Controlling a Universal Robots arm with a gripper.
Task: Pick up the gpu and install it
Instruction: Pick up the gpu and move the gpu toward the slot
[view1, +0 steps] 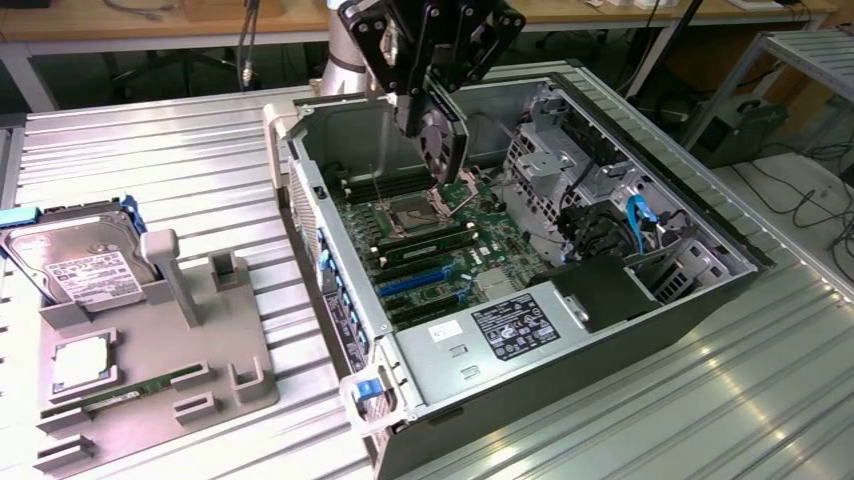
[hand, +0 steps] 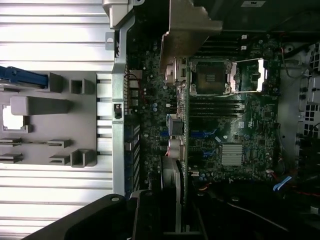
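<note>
The gpu (view1: 441, 140) hangs on edge from my gripper (view1: 430, 98), black face showing, above the open computer case (view1: 310, 215). My gripper is shut on the card's upper edge. The card's lower end sits over the motherboard (view1: 441, 245), near the CPU socket and memory slots, clear of the blue expansion slots (view1: 407, 282). In the wrist view the gpu (hand: 181, 125) appears edge-on, running from my gripper (hand: 175, 200) out to its silver bracket (hand: 187, 30), with the motherboard (hand: 235, 135) beneath.
A grey fixture tray (view1: 200, 360) lies on the exterior view's left, carrying a hard drive (view1: 83, 265), a CPU (view1: 80, 362) and a RAM stick (view1: 127, 395). The power supply (view1: 514, 325) and drive cage (view1: 561, 165) crowd the case.
</note>
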